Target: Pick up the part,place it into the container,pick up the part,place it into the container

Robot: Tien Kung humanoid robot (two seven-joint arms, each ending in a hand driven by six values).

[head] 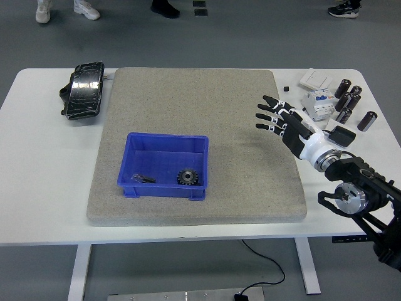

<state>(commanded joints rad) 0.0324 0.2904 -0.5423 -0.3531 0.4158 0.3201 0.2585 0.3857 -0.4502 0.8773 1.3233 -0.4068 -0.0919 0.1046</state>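
A robotics lab or workshop. A white worktop stands on grey carpet, carrying a grey felt mat. Circuit breaker and black cylinders sit at its far right corner.

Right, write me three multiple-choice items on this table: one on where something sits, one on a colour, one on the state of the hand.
1. Where is the gear?
A. inside the bin
B. on the mat beside the bin
C. by the breaker

2. What colour is the bin?
A. red
B. blue
C. green

3. How is the right hand?
A. clamped on a gear
B. curled into a fist
C. fingers spread, holding nothing

Answers: 1 A, the gear lies on the bin's floor near its front wall. 2 B, its walls are plainly blue. 3 C, the fingers fan out over the mat's right edge with nothing between them.
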